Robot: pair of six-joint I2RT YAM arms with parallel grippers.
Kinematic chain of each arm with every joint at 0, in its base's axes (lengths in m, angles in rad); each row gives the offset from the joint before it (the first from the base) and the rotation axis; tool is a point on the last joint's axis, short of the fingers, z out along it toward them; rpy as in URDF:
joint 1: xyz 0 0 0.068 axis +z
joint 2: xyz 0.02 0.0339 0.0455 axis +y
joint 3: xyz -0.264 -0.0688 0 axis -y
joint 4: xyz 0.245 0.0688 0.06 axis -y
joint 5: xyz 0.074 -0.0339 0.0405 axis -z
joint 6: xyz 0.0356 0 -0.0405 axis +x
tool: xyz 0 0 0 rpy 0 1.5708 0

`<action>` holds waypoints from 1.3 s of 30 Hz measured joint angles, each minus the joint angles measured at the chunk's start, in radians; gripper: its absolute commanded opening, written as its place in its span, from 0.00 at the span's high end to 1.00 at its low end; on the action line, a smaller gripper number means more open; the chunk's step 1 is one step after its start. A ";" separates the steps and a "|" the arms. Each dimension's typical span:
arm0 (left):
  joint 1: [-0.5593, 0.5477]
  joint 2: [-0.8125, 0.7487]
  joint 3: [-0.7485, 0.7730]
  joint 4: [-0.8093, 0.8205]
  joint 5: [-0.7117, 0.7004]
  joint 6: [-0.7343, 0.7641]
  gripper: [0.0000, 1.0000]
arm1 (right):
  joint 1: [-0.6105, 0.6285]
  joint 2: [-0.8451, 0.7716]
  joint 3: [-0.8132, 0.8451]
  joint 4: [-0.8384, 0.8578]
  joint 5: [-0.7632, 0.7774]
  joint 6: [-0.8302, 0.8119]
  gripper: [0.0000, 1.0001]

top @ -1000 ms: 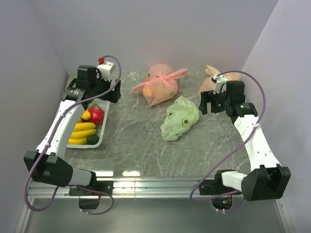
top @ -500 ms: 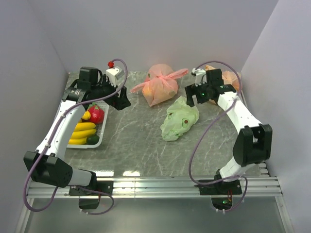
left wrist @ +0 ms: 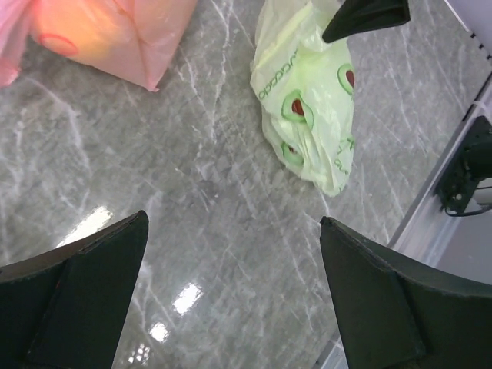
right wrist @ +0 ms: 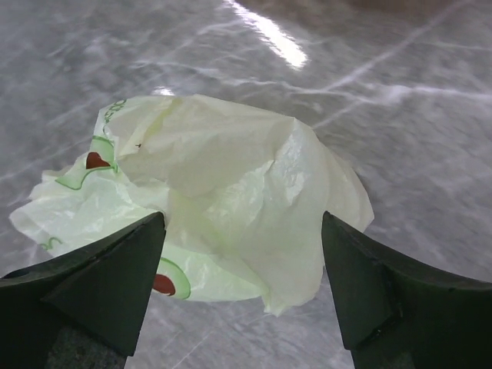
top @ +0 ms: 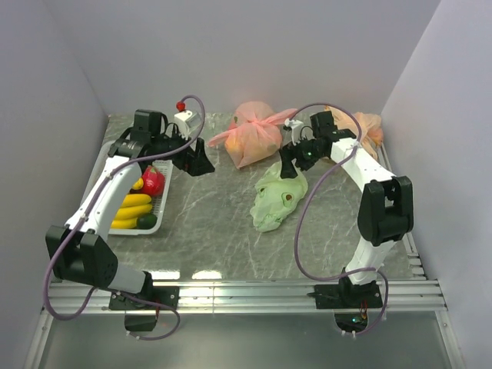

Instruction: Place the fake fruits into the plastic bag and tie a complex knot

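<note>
Opening the bag looks like the step in hand. The pale-green plastic bag lies crumpled and flat mid-table. The right claw hangs just above its far end, spread wide and gripping nothing. The left claw, equally wide and empty, hovers beside the white tray holding the fake fruits. The next move calls for pinching a handle (none shows clearly) and lifting. Plain pale walls enclose a grey marbled table, glossy with glare.
</note>
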 measured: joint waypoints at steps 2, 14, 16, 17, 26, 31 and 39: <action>0.000 0.023 0.007 0.005 0.019 -0.011 0.01 | 0.002 0.000 0.004 -0.016 -0.040 -0.020 0.09; -0.002 0.069 0.005 0.094 0.088 -0.064 0.01 | 0.004 0.078 0.044 -0.083 -0.122 -0.092 1.00; -0.010 0.077 -0.018 0.128 0.087 -0.065 0.01 | 0.004 0.062 0.044 -0.082 -0.142 -0.087 1.00; -0.016 0.082 -0.030 0.140 0.085 -0.065 0.01 | 0.005 0.052 0.043 -0.079 -0.150 -0.084 1.00; -0.169 0.211 -0.111 0.333 0.026 -0.091 0.01 | 0.016 -0.190 -0.031 0.018 -0.258 -0.018 1.00; -0.255 0.300 -0.113 0.459 -0.010 -0.138 0.01 | 0.029 -0.224 -0.075 0.053 -0.270 0.017 0.85; -0.362 0.515 -0.061 0.604 -0.089 -0.264 0.06 | 0.011 -0.310 -0.175 0.077 -0.212 0.154 0.27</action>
